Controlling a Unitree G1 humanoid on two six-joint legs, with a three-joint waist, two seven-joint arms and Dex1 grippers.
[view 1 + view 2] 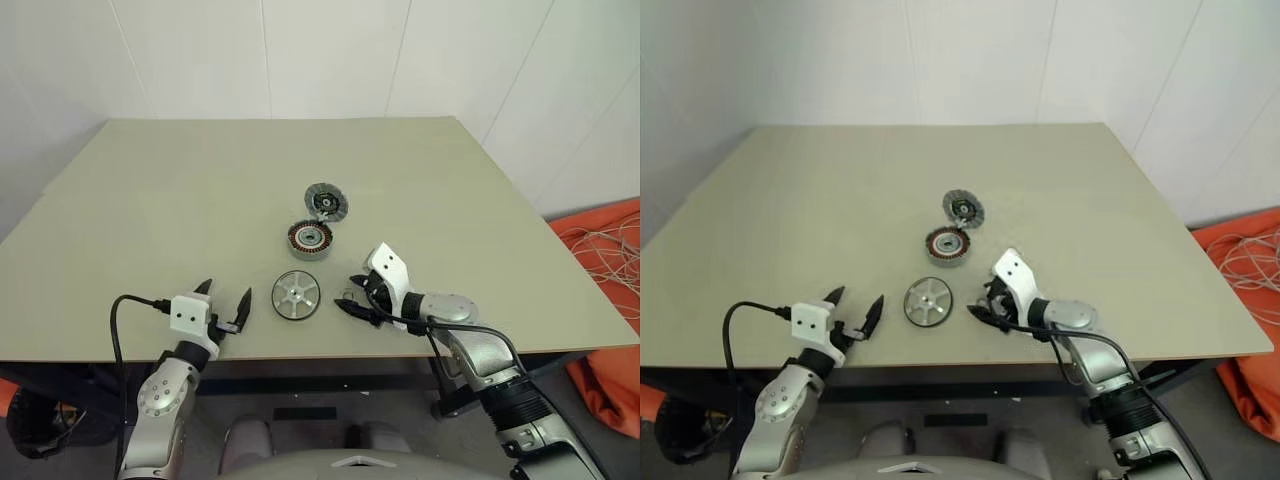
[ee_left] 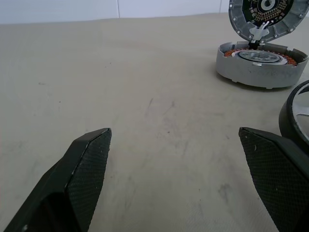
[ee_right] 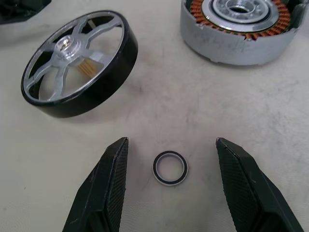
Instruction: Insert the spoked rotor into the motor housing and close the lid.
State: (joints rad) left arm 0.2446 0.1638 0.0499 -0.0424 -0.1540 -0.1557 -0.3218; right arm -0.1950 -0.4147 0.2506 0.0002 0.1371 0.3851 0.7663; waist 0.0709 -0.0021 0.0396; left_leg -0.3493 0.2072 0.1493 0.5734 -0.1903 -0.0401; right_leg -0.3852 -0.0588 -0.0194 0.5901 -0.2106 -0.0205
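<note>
Left eye view, left to right: the left gripper (image 1: 225, 305) gapes wide and empty beside the spoked rotor (image 1: 296, 295). That rotor lies tilted, hub axis leaning (no long axis), just nearer than the motor housing (image 1: 310, 238), whose lid (image 1: 326, 201) stands open. The right gripper (image 3: 170, 186), jaws parted, straddles a small ring (image 3: 170, 168) without gripping. Best approach: pinch the rotor's rim squarely.

Spoked rotor (image 3: 72, 63) silver, black rim; motor housing (image 3: 239, 29) grey, copper windings; table (image 1: 180, 200) beige.
</note>
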